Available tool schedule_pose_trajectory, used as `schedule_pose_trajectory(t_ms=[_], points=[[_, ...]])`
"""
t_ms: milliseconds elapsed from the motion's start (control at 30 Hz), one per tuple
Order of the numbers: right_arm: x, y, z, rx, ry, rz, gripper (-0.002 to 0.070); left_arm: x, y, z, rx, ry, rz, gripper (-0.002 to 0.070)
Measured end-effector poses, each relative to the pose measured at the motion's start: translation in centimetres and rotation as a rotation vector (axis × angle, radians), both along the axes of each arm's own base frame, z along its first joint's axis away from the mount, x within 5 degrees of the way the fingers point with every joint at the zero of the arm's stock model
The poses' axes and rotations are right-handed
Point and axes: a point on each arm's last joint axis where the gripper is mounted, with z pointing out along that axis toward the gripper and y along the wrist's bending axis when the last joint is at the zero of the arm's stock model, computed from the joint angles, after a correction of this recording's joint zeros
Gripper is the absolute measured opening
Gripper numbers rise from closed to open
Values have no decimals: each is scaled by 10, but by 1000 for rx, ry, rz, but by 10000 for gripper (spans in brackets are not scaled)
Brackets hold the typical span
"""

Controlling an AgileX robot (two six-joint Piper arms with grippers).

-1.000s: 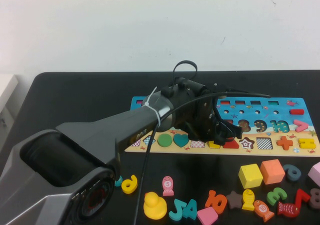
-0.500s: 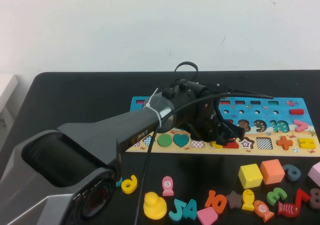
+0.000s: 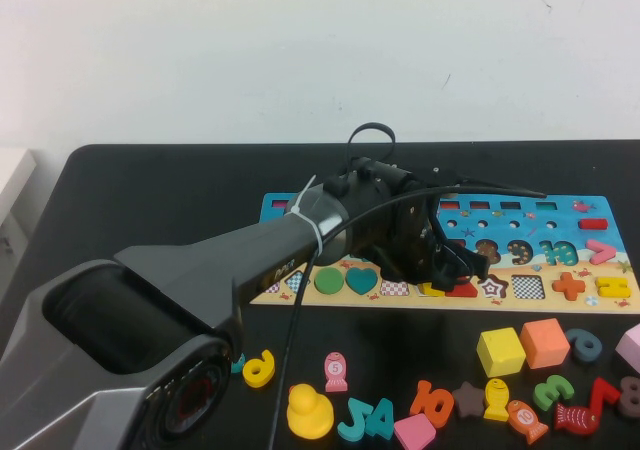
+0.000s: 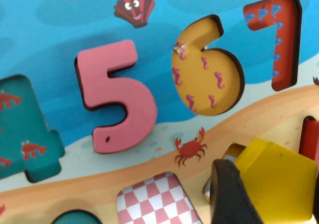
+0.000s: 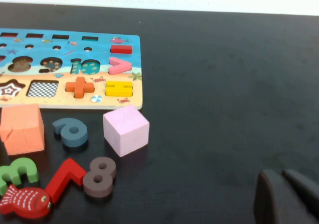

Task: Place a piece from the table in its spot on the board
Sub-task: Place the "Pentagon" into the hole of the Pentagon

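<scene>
The piece (image 4: 276,184), a small yellow pentagon, is clamped in my left gripper (image 4: 274,196), with a black finger (image 4: 232,194) against its side. It hangs tilted just over the pentagon slot (image 4: 233,150) in the board's (image 4: 149,15) sandy row; I cannot tell whether it touches. In the high view the left gripper (image 3: 452,270) reaches over the middle of the board (image 3: 560,215), and a sliver of the piece (image 3: 430,290) shows beneath it. My right gripper (image 5: 288,196) hovers shut over the bare table (image 5: 224,84), right of the board, holding nothing.
Loose pieces lie in front of the board: a yellow cube (image 3: 500,351), an orange cube (image 3: 545,342), a yellow duck (image 3: 309,412), a pink cube (image 5: 125,130) and several numbers and fish. A pink 5 (image 4: 117,97) sits in the board beside the slot.
The left gripper has edged slightly to the right with the piece, then held still. Nothing else has moved.
</scene>
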Motion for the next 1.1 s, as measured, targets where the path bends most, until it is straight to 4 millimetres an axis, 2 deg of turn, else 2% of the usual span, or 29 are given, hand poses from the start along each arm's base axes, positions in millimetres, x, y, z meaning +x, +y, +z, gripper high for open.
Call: schedule_pose_trajectory(t_ms=[400,667,833,1100], points=[[0,0,0,0,0,0,19,0,0,1,7,0,-3,302],[0,0,0,0,0,0,19,4,0,13,39,-18,-20,302],[0,0,0,0,0,0,19,4,0,3,57,1,-22,302],[0,0,0,0,0,0,19,4,-1,2,57,5,-22,302]])
